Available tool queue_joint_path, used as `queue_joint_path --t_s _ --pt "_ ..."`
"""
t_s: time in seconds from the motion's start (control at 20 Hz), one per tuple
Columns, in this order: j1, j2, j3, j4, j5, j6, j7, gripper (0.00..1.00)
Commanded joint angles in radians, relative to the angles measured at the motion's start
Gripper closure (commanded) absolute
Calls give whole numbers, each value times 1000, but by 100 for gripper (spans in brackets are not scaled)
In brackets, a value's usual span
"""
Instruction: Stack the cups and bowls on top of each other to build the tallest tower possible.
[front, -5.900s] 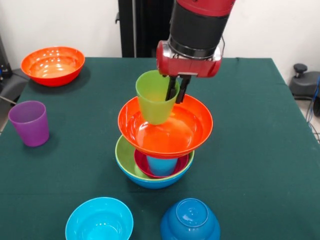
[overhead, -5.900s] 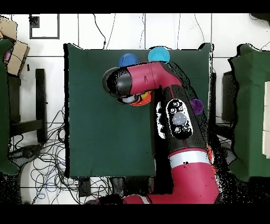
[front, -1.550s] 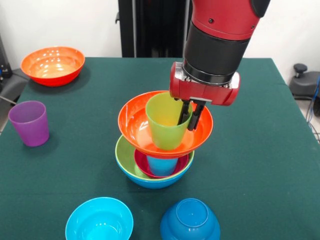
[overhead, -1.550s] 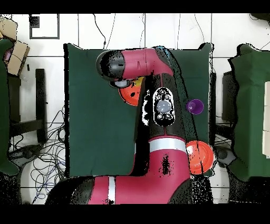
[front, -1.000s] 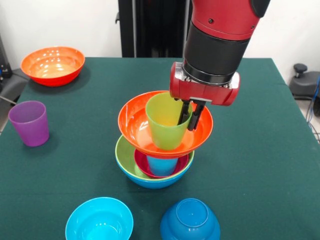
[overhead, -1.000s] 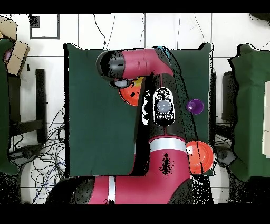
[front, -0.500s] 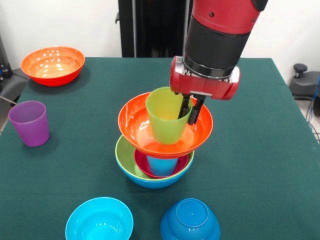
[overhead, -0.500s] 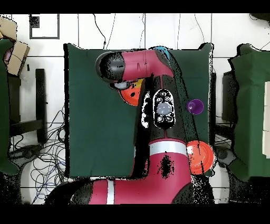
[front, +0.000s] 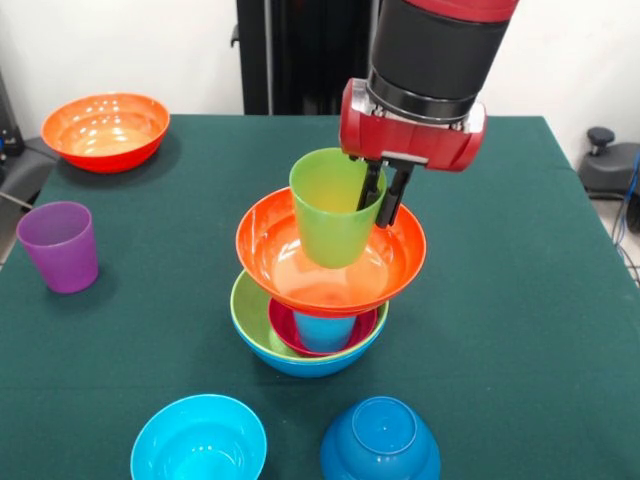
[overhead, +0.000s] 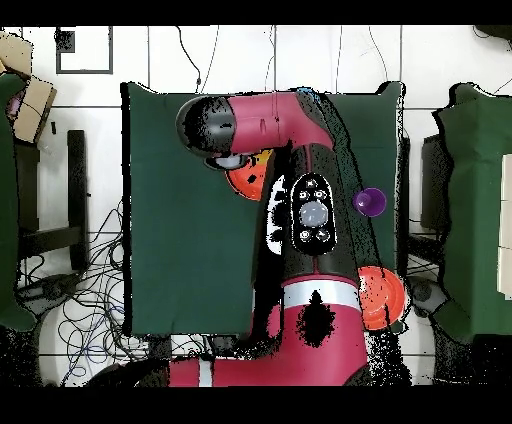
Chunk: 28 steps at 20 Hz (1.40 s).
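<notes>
gripper (front: 385, 195) is clamped on the right rim of the green cup (front: 335, 205), one finger inside the wall and one outside. the cup hangs upright over the orange bowl (front: 331, 255); its base is held up above the bowl floor.

tower (front: 312, 320): a blue bowl (front: 300, 365) stands on the table (front: 520, 300), with a green bowl (front: 250, 318) nested in it. inside that sits a magenta bowl (front: 285, 335), which holds a light blue cup (front: 322, 330). the orange bowl rests on top of these, tilted slightly and reaching further to the right than the bowls under it.

loose items, front view: a second orange bowl (front: 105, 130) upright at the far left corner. a purple cup (front: 60, 245) upright near the left edge. a cyan bowl (front: 198, 440) upright at the near edge. a dark blue bowl (front: 380, 440) upside down just beside the cyan one on the right, not touching it.

overhead view: the arm (overhead: 310, 215) covers most of the tower, and only part of the top orange bowl (overhead: 245, 178) shows beside the wrist. the purple cup (overhead: 370, 202) and the second orange bowl (overhead: 382, 297) are visible to the right of the arm.
</notes>
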Motion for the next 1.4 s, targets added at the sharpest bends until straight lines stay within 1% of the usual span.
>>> queue_joint_path --t_s 0.05,0.9,1.15,1.4 --pt "-6 3 30 76 2 -29 17 100" --pt "1 9 28 64 -5 -27 24 100" --pt "2 5 26 77 -4 -33 30 100" --pt "0 -1 22 108 -7 -68 41 100"
